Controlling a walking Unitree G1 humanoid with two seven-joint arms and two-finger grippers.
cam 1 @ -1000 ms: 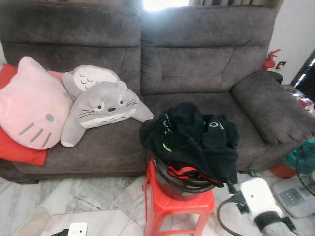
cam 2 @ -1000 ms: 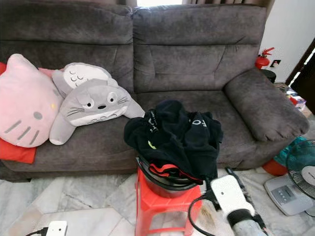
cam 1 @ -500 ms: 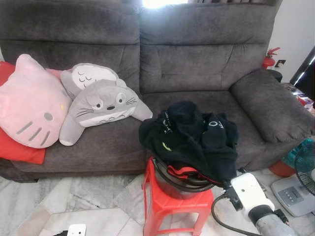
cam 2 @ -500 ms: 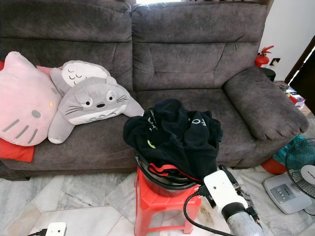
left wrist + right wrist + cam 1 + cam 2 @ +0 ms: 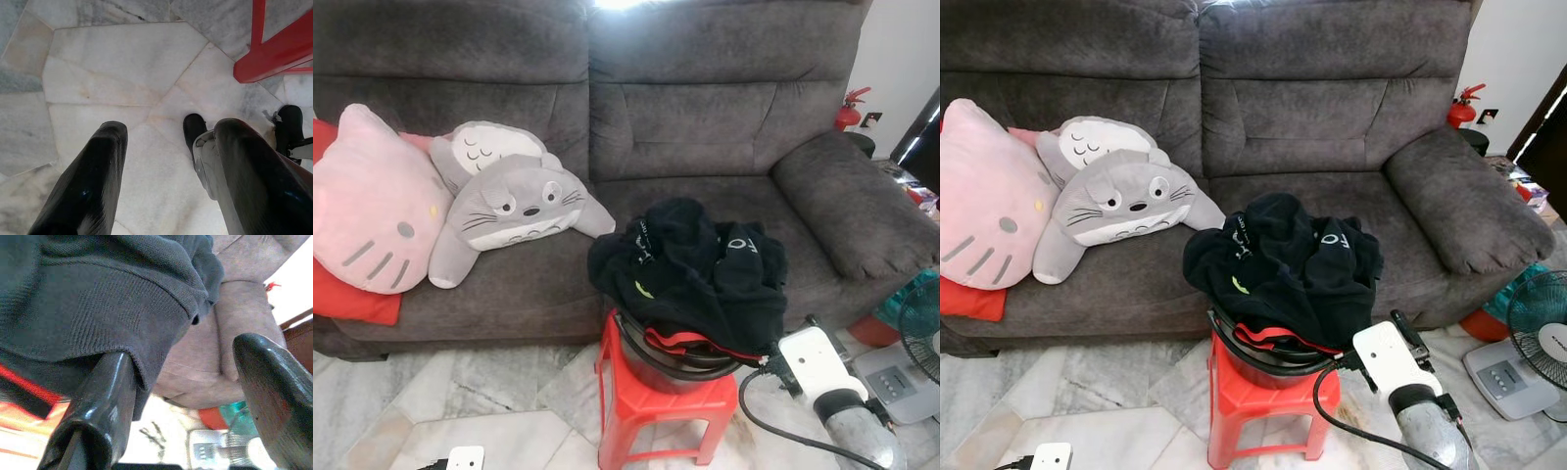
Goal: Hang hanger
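Note:
A heap of black clothes (image 5: 695,279) with a red-trimmed piece lies piled in a dark round basket (image 5: 668,370) on a red plastic stool (image 5: 651,413) in front of the grey sofa (image 5: 705,108). My right gripper (image 5: 183,352) is open at the heap's lower right edge, one finger against the black knit fabric (image 5: 98,308). Its white wrist (image 5: 813,360) sits just right of the basket. My left gripper (image 5: 171,129) hangs open over the marble floor beside a stool leg (image 5: 274,54), holding nothing.
A pink cat cushion (image 5: 372,201) and grey plush toys (image 5: 514,201) lie on the sofa's left seat. A standing fan (image 5: 1540,338) and a red fire extinguisher (image 5: 849,110) are on the right. My left gripper's white housing is above the floor at the lower left.
My right arm has moved a little, up against the basket's right edge under the clothes. The camera has shifted slightly; the heap and the stool stay put.

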